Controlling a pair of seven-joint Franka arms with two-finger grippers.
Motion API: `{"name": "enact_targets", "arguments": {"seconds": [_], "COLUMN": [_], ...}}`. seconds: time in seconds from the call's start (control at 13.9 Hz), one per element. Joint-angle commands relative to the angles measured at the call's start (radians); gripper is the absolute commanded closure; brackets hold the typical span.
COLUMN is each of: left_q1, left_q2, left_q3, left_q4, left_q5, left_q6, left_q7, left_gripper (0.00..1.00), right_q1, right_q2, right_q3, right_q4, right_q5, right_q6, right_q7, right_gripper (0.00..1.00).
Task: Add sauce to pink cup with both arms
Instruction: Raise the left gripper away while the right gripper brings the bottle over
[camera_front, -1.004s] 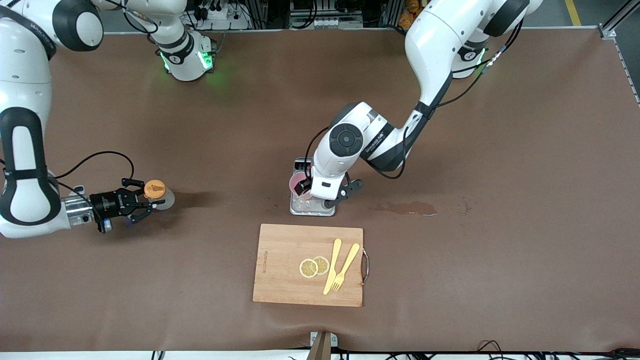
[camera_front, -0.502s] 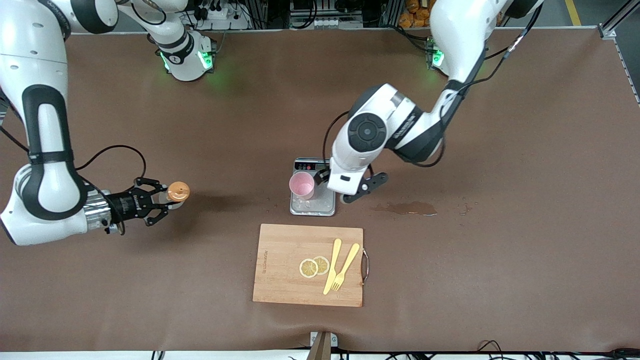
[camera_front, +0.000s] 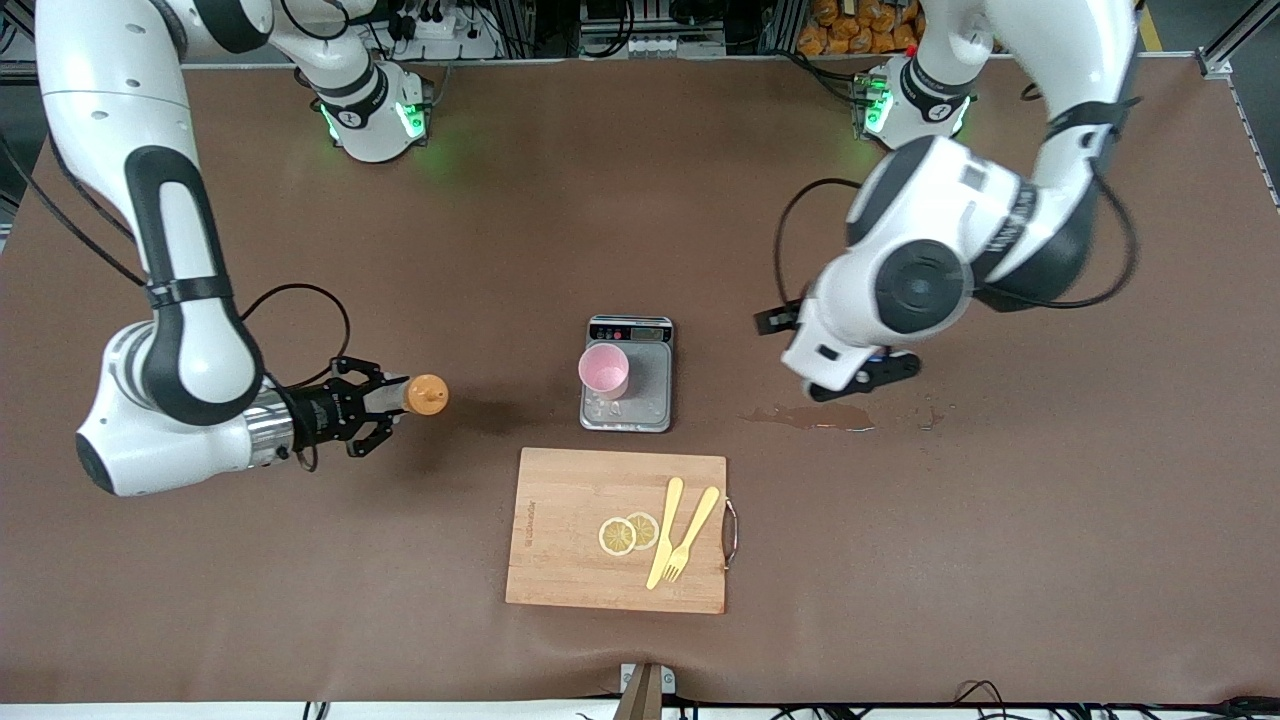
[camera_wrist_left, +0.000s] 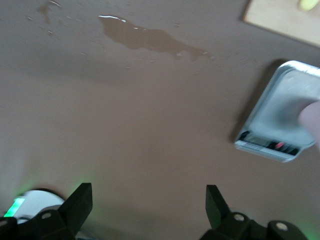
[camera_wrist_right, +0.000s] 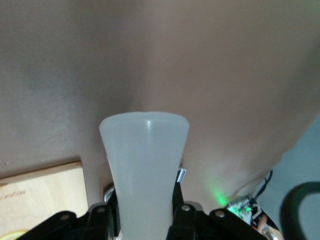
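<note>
**Aiming the sauce at three o'clock, toward the pink cup**

Starting nearest the front camera: passing over a wooden cutting board (camera_front: 560, 545) with lemon slices and yellow cutlery, at six o'clock from the cup and playing no part here.

Clamping the sauce (camera_front: 427, 395) by its pale body in the right gripper (camera_front: 388, 400), over bare table toward the right arm's end. Holding it laid over, with the long axis along nine-to-three and the orange cap and nozzle at the three o'clock end. In the right wrist view, showing the bottle's flat base up between the closed-in fingers.

Finding the pink cup (camera_front: 604, 371) at three o'clock from that nozzle, a shade toward two, and well apart from it. Standing it upright on the steel scale (camera_front: 645, 395), on the part toward the right arm's end. Probably needing a straight carry toward three o'clock, then height over the rim and a nozzle-down tilt.

Reaching with the right arm down from its base at eleven o'clock, bending the wrist level and pointing the hand at three.

Hovering the left gripper (camera_wrist_left: 147, 194) at three o'clock from the scale, over the table just by a brown wet stain (camera_front: 815, 415). Spreading its fingers wide on nothing, moving away from the scale. Placing it a little farther from the cup than the nozzle.
</note>
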Motion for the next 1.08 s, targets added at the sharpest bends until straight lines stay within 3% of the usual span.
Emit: {"name": "enact_targets", "arguments": {"seconds": [0.0,0.22,0.65,0.86,1.0], "left_q1": [0.089,0.162,0.209,0.163,0.164], "left_q2": [-0.048,-0.074,-0.195,-0.345,-0.402], "left_q3": [-0.011,-0.011,0.005,0.11,0.137], "left_q4": [-0.04,-0.048,-0.143,-0.282,-0.326], "left_q5": [0.009,0.009,0.07,0.082,0.082], "left_q6": [-0.049,-0.052,-0.045,0.075,0.118], "left_q7": [0.175,0.304,0.459,0.531,0.608], "left_gripper": [0.0,0.0,0.0,0.0,0.0], "right_q1": [0.066,0.127,0.273,0.342,0.373], "right_q2": [-0.033,-0.036,-0.038,-0.035,-0.032], "right_q3": [-0.008,-0.009,-0.011,-0.008,-0.009], "right_q4": [0.027,0.03,0.076,0.094,0.103], "right_q5": [-0.092,-0.143,-0.26,-0.372,-0.408], "right_q6": [-0.003,0.021,0.002,-0.015,-0.023], "right_q7": [0.109,0.191,0.411,0.54,0.567], "right_gripper": [0.64,0.64,0.63,0.63,0.63]}}
